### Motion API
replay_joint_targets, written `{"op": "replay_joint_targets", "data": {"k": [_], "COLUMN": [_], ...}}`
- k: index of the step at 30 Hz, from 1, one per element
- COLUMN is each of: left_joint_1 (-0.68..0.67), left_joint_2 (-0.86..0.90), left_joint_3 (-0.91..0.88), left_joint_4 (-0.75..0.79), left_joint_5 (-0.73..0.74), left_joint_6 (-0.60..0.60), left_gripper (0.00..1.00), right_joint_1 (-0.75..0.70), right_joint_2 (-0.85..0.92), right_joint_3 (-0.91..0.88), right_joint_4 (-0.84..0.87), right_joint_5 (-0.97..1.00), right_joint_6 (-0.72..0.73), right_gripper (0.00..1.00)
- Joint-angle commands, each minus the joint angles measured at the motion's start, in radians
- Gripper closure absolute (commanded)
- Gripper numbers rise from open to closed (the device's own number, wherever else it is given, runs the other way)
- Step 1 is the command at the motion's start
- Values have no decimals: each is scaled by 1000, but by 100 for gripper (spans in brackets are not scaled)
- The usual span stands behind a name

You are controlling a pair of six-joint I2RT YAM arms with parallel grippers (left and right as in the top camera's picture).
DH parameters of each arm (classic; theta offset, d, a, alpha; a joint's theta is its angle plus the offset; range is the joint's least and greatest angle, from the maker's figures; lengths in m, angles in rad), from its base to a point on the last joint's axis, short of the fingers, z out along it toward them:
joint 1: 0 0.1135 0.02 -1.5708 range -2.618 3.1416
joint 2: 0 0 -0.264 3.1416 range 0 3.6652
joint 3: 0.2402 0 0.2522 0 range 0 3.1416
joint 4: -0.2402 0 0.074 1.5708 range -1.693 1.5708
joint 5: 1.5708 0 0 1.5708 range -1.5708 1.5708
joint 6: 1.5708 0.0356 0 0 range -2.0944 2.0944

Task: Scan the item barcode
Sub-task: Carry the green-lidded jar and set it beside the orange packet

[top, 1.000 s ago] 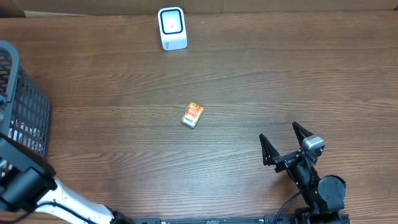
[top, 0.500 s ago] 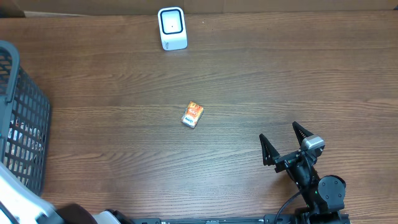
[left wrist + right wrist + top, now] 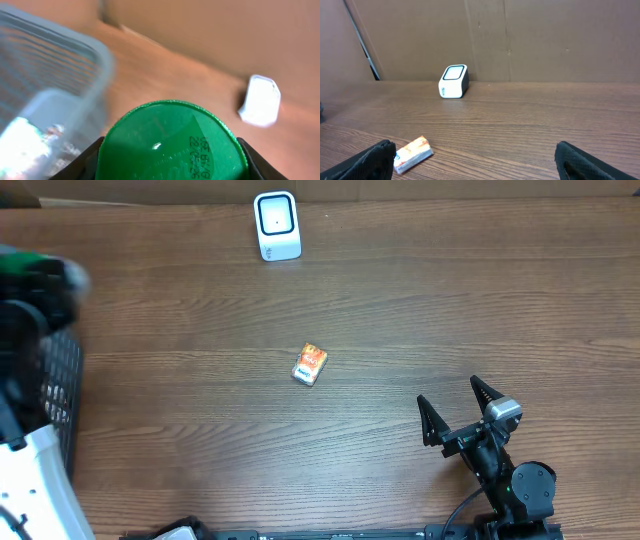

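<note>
Green-capped item [image 3: 170, 142], cap facing wrist camera

one white scanner [image 3: 277, 225], one small orange packet [image 3: 310, 365], one round green lid [image 3: 172, 142] — and one wire basket [image 3: 75, 42], though how many things lie inside it is too blurred to count from here.

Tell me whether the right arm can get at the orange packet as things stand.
Probably yes: the right claw stands open, pointing roughly toward the orange packet, with only bare table between them.
</note>
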State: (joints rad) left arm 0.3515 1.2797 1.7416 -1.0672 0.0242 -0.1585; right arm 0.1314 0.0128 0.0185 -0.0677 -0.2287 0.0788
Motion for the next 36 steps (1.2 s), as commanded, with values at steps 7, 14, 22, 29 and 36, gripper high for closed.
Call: {"op": "replay_joint_targets", "data": {"k": [7,14,22,29,36], "left_joint_1": [-328,-467,-558,-609,-655], "left_joint_2": [139,285,434,510,562], "left_joint_3": [-27,-171,-352,-445,-458], "left_joint_4": [-184,-124,80,243,317], "left_joint_5": [18,18,-6,-36,-103], "left_joint_6": [-14,-38,-111,-154,-179], "left_gripper": [60,62,64,63,60], "right_joint_1": [-3,-3,-3,-3,-3], "right_joint_2": [-10,-10,-10,-10,-10], "right_joint_3": [-10,-10,-10,-10,-10], "right_joint_4": [6,6,6,6,6], "right_joint_5": [4,4,4,4,4], "right_joint_6": [7,7,7,7,7], "right_gripper": [0,0,0,0,0]}}
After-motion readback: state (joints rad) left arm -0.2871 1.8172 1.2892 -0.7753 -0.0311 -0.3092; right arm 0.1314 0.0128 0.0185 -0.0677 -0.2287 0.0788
